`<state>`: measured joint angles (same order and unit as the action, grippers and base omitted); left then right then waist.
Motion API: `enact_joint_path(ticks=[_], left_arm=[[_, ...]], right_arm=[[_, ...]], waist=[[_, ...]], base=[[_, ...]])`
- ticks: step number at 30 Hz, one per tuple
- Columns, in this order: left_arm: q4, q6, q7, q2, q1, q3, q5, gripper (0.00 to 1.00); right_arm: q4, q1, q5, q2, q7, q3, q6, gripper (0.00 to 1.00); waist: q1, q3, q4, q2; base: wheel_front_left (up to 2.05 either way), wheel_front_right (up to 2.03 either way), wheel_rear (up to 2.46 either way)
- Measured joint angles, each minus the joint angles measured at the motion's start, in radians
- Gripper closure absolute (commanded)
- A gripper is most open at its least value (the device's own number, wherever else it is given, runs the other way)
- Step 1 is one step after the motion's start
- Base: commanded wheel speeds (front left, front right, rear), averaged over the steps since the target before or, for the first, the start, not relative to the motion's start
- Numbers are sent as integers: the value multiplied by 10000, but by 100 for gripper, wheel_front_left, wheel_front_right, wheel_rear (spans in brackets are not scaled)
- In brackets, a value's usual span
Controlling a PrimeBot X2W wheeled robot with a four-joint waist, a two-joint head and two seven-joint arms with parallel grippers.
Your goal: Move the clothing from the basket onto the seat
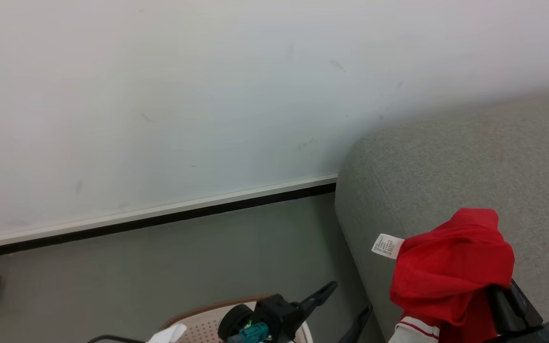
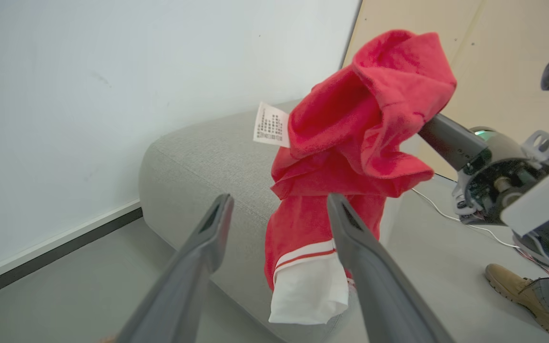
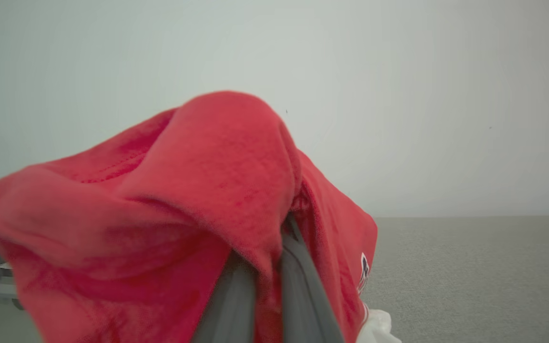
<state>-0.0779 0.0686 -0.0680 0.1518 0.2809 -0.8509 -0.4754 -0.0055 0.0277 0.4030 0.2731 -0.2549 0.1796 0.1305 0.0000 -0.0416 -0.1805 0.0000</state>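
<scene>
Right hand (image 3: pixel 270 267) is clenching a fold of the clothing (image 1: pixel 451 271), its two fingers pressing together while red fabric is bunching over and around them. Left hand (image 1: pixel 348 299) is standing spread wide and gripping nothing, pointing toward the hanging cloth from just above the basket (image 1: pixel 193 326).

The clothing is hanging in the air, clear of the basket, at the near corner of the seat (image 1: pixel 446 162). Its white label (image 1: pixel 387 246) is sticking out sideways, and its white striped hem is dangling lowest, in front of the seat's side. Whether the hem is touching the upholstery cannot be told.

Progress, as a judgement: the lifting out of the basket is finished, and the carrying across is nearly finished. The clothing is not yet lying on the seat.

Remaining steps:
- bringing the bundle fully over the cushion
- lowering it until the cushion is bearing its weight
- loosening the right hand
</scene>
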Motion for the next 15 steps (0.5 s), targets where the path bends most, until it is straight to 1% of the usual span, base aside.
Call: enact_joint_path(ticks=[4, 5, 6, 9, 15], left_arm=[[-167, -63, -142, -102, 19, -59, 40, 0], [-167, -63, -142, -102, 19, -59, 40, 0], [-228, -75, -207, -132, 50, -88, 48, 0], [-320, -77, -282, -180, 94, -98, 48, 0], [-420, -100, -336, -272, 237, -142, 48, 0]], right_arm=[[-263, 72, -63, 42, 92, -190, 0, 100], [-263, 72, -63, 42, 92, -190, 0, 100], [-353, 137, -69, 67, 159, -276, 0, 100], [-477, 181, -73, 102, 207, -439, 0, 100], [-644, 236, -73, 134, 253, -562, 0, 100]], waist=[[0, 80, -516, 1], [0, 80, -516, 1], [0, 127, -771, 0], [0, 209, -1120, 0], [0, 431, -1565, 0]], base=[[0, 0, 0], [0, 0, 0], [0, 0, 0], [0, 0, 0], [0, 0, 0]])
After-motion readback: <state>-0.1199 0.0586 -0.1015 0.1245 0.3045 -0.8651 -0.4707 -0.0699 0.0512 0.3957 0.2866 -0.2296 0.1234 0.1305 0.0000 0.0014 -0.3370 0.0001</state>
